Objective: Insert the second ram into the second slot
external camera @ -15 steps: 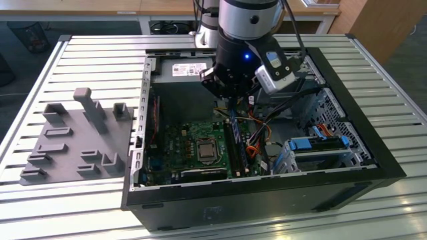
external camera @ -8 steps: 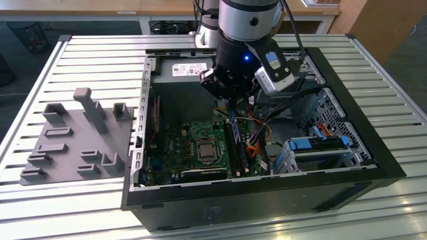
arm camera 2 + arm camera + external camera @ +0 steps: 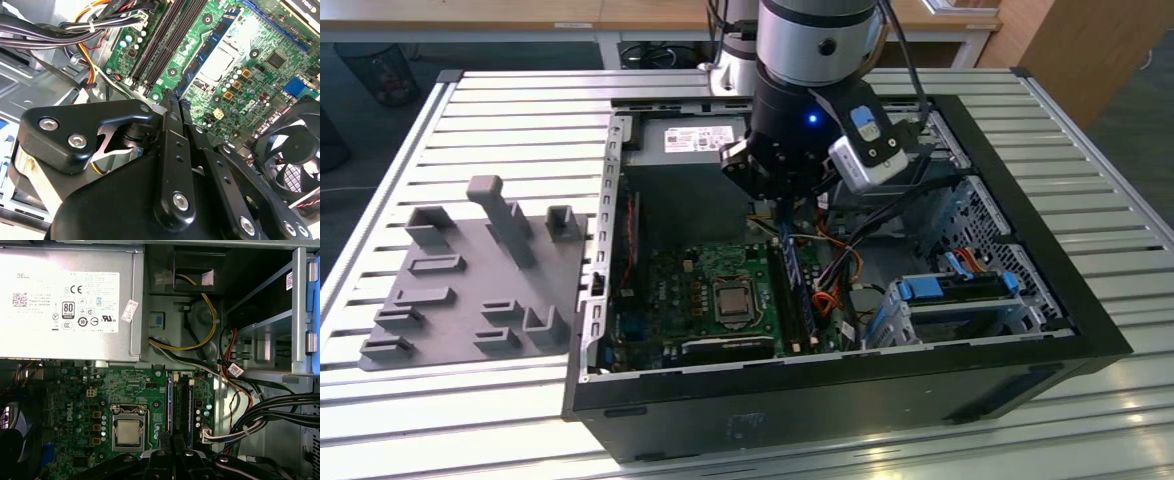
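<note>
The tool (image 3: 781,212) hangs inside the open case (image 3: 1051,250), low over the board (image 3: 670,290). Its fingers (image 3: 170,120) are drawn together; they are closed on the edge of the ram.

The ram (image 3: 791,290) is held in that grip. It is on edge above the board, directly under the tool, and runs away from the tips. In the second wrist view its blue face and row of dark chips start just beside the fingertips. Tip and stick touch, and the stick is not pressed home.

The socket (image 3: 129,432) lies just to one side of the ram. To the other side the dark slots (image 3: 155,50) run parallel to it, and whether they are filled I cannot tell.

Beyond the slots, farther from the tool, a bundle of black cables (image 3: 272,410) crosses the case floor. Past the far end of the ram, ahead of the tool, is the supply (image 3: 65,300). A fan (image 3: 295,160) sits near the tool on the socket's side.

Outside the case and well apart from the tool — toward the exterior view's left — a grey holder (image 3: 467,290) rests on the slatted tabletop (image 3: 494,110).
</note>
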Controlling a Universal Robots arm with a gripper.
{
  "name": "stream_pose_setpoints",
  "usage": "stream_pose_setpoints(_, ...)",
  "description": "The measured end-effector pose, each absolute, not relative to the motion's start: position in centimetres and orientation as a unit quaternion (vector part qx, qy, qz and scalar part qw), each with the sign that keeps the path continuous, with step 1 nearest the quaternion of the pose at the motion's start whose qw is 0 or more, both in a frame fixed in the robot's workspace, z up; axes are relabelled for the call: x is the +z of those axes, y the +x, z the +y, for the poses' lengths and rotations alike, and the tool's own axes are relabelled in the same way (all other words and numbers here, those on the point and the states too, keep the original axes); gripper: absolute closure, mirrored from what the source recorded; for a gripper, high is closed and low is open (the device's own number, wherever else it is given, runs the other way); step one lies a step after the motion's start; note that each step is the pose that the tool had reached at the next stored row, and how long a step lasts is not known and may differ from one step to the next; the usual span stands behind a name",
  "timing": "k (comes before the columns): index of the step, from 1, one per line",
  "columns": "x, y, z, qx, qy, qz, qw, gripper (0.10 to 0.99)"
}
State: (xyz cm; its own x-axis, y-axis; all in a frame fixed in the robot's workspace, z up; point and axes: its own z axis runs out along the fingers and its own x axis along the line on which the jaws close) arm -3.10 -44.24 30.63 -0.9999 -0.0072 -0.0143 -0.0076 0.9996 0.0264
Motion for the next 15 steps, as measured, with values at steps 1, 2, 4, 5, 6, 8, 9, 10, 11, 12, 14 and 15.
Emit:
stream_pose_setpoints(1, 30.59, -3.1, -44.24, 0.013, -0.004, 1.0, 0.007, 0.949)
stream_pose_setpoints(2, 30.55, -3.1, -44.24, 0.013, -0.004, 1.0, 0.007, 0.949)
stream_pose_setpoints(4, 30.45, -3.1, -44.24, 0.013, -0.004, 1.0, 0.007, 0.949)
stream_pose_setpoints(5, 30.39, -3.1, -44.24, 0.013, -0.004, 1.0, 0.007, 0.949)
stream_pose_setpoints(6, 30.32, -3.1, -44.24, 0.013, -0.004, 1.0, 0.007, 0.949)
stream_pose_setpoints(8, 30.17, -3.1, -44.24, 0.013, -0.004, 1.0, 0.007, 0.949)
stream_pose_setpoints(9, 30.13, -3.1, -44.24, 0.013, -0.004, 1.0, 0.007, 0.949)
stream_pose_setpoints(10, 30.11, -3.11, -44.27, 0.013, -0.004, 1.0, 0.007, 0.949)
stream_pose_setpoints(11, 30.07, -3.11, -44.29, 0.013, -0.004, 1.0, 0.007, 0.949)
stream_pose_setpoints(12, 30.04, -3.11, -44.29, 0.013, -0.004, 1.0, 0.007, 0.949)
stream_pose_setpoints(14, 30.04, -3.1, -44.3, 0.013, -0.004, 1.0, 0.007, 0.949)
stream_pose_setpoints(15, 30.0, -3.09, -44.3, 0.012, -0.004, 1.0, 0.007, 0.949)
